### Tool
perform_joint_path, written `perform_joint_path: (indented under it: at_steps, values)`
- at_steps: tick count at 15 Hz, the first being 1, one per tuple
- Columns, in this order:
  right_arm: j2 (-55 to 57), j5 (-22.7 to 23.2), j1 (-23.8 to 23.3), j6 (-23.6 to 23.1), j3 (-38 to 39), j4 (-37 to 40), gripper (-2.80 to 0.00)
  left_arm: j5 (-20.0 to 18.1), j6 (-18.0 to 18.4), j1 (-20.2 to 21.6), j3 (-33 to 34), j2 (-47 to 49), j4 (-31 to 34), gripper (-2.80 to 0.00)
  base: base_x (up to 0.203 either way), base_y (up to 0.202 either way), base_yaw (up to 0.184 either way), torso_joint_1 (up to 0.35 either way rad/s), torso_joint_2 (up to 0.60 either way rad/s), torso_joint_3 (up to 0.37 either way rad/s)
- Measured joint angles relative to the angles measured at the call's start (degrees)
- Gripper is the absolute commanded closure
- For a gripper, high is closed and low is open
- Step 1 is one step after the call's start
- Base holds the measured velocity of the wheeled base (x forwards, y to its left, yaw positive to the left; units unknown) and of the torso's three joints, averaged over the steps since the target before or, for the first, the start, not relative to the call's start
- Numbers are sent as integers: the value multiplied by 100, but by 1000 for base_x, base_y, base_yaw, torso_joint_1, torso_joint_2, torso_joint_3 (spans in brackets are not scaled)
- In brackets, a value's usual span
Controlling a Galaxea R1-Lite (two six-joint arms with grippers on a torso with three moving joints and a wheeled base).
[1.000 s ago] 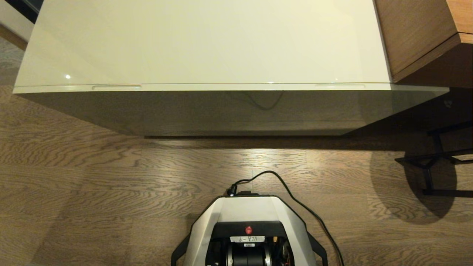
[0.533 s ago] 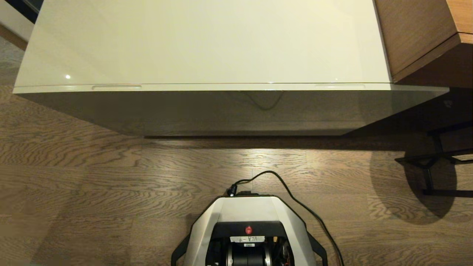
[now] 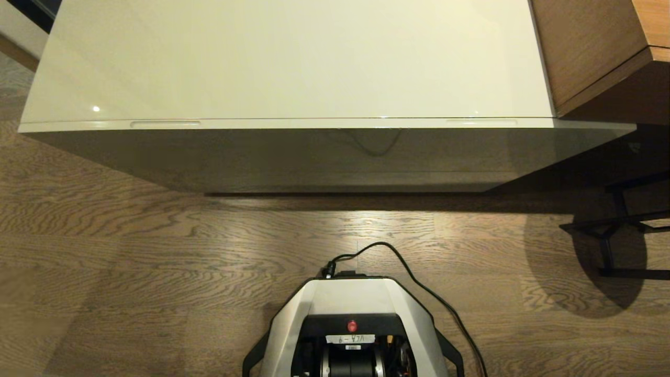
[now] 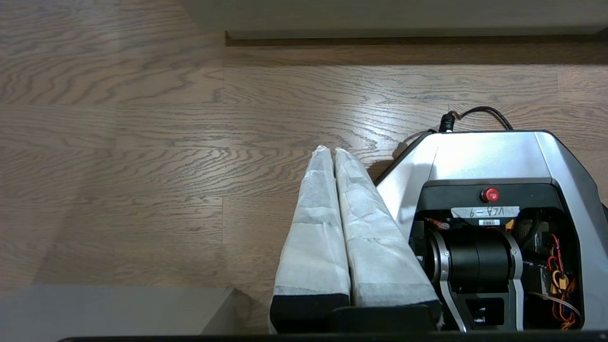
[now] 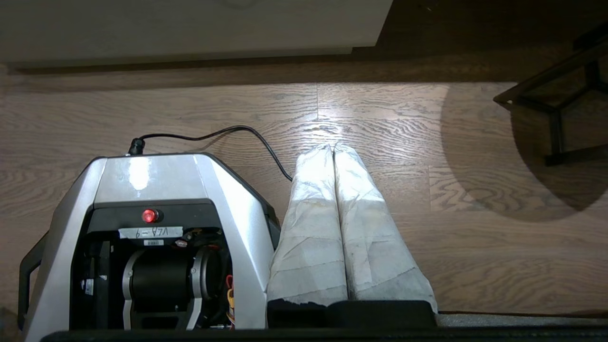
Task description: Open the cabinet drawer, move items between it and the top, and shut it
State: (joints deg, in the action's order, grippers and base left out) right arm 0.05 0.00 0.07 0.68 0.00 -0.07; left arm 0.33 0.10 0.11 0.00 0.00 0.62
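A closed cabinet drawer (image 3: 324, 124) sits under the bare top (image 3: 293, 57). Left gripper (image 4: 333, 151) and right gripper (image 5: 332, 148) hang parked beside the base (image 3: 352, 303), fingers pressed together, holding nothing, likely awaiting the start.

I count one cabinet before me, with one glossy cream top (image 3: 293, 57); one cabinet drawer (image 3: 324, 124) under its front edge, bearing two slim slots (image 3: 165, 124); one brown wooden furniture piece (image 3: 591, 47) at my right; one black metal frame (image 3: 617, 225) on the floor; one black cable (image 3: 419, 285) running from my one base (image 3: 352, 306), which carries one red button (image 3: 352, 325); my two grippers, left gripper (image 4: 334, 151) and right gripper (image 5: 332, 148), each with two wrapped fingers pressed together.
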Motion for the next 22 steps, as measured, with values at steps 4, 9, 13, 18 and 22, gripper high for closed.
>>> perform_joint_path:
  at_steps: [4,9,13,18,22]
  values:
    - [0,0,-7,-2,-1,0,0,0,-2,10,0,0,-1,0,0,0,0,0,0,0]
    - [0,0,-7,0,0,0,0,-2,0,0,0,0,-2,0,0,0,0,0,0,0]
    - [0,-1,0,-4,0,0,0,0,1,11,0,0,-2,0,0,0,0,0,0,0]
    - [0,0,0,-2,0,-2,0,-2,0,10,0,0,0,0,0,0,0,0,0,0]
    - [0,-1,-7,0,0,0,0,-2,0,7,0,0,0,0,0,0,0,0,0,0]
